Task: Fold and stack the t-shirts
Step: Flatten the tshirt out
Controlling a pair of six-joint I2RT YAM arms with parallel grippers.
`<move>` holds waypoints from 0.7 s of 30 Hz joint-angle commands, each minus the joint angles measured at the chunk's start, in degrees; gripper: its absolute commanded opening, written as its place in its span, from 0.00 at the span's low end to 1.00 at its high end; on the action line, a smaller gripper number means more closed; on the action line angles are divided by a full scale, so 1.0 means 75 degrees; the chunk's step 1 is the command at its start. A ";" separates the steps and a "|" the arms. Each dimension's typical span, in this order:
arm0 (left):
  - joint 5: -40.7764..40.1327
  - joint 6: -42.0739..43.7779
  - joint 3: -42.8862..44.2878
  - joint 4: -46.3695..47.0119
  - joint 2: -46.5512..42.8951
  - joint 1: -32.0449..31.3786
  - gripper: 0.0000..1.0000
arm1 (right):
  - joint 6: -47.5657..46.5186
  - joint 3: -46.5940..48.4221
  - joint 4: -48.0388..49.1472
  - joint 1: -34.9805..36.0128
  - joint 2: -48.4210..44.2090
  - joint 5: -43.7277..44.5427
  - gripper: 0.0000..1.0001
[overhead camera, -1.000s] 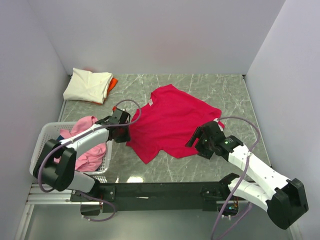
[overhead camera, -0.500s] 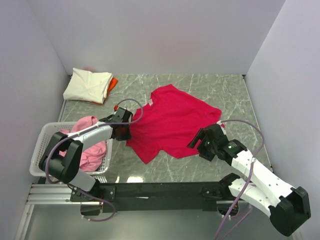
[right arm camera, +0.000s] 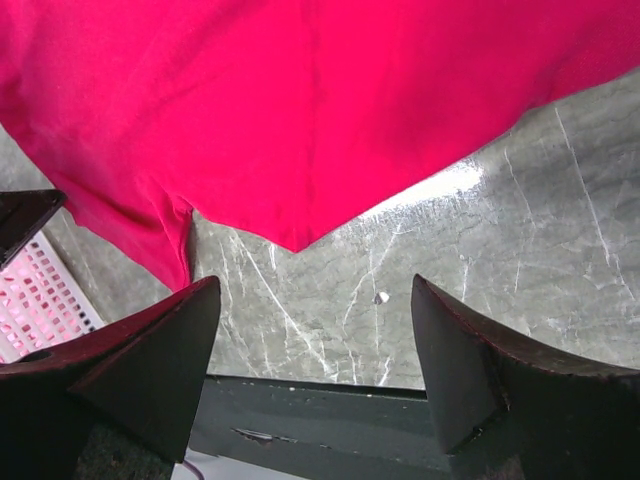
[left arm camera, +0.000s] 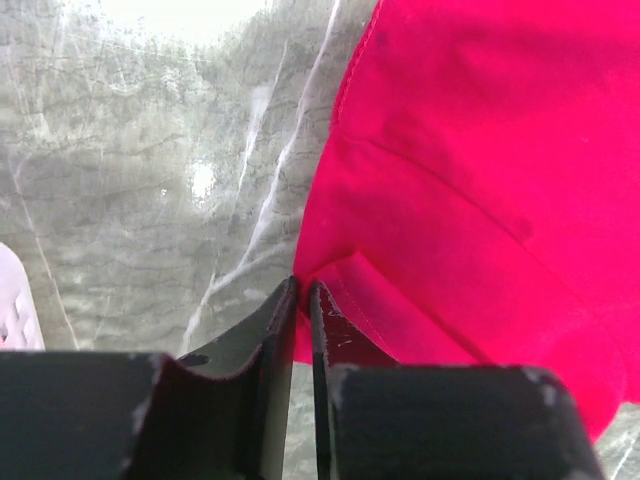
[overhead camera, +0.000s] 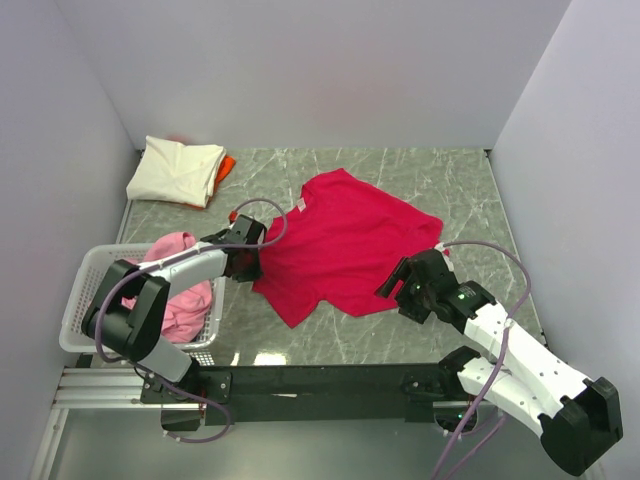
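Observation:
A crimson red t-shirt [overhead camera: 345, 245] lies spread flat in the middle of the table. My left gripper [overhead camera: 254, 266] is at its left edge; in the left wrist view the gripper [left arm camera: 302, 286] has its jaws pressed together on the hem of the red t-shirt [left arm camera: 470, 200]. My right gripper [overhead camera: 396, 284] hovers open and empty over the near right corner of the red t-shirt [right arm camera: 300, 110], and it also shows in the right wrist view [right arm camera: 315, 300]. A folded cream-white t-shirt [overhead camera: 176, 170] lies on an orange one [overhead camera: 227, 165] at the back left. Light pink t-shirts [overhead camera: 172, 290] fill the basket.
The white lattice basket [overhead camera: 84, 300] stands at the near left, beside my left arm. The marble table [overhead camera: 450, 190] is walled at the back and sides. The dark front rail [right arm camera: 330, 410] runs on the near side of my right gripper.
My left gripper has slid slightly toward the shirt's left edge and its arm has swung lower. My right gripper has drifted a little toward the near edge. The shirt has hardly moved.

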 commanded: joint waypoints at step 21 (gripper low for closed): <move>0.0262 -0.0413 0.1697 -0.0890 -0.1515 0.0301 0.01 | 0.0320 0.0443 -0.1298 0.0011 -0.0983 0.1782 0.83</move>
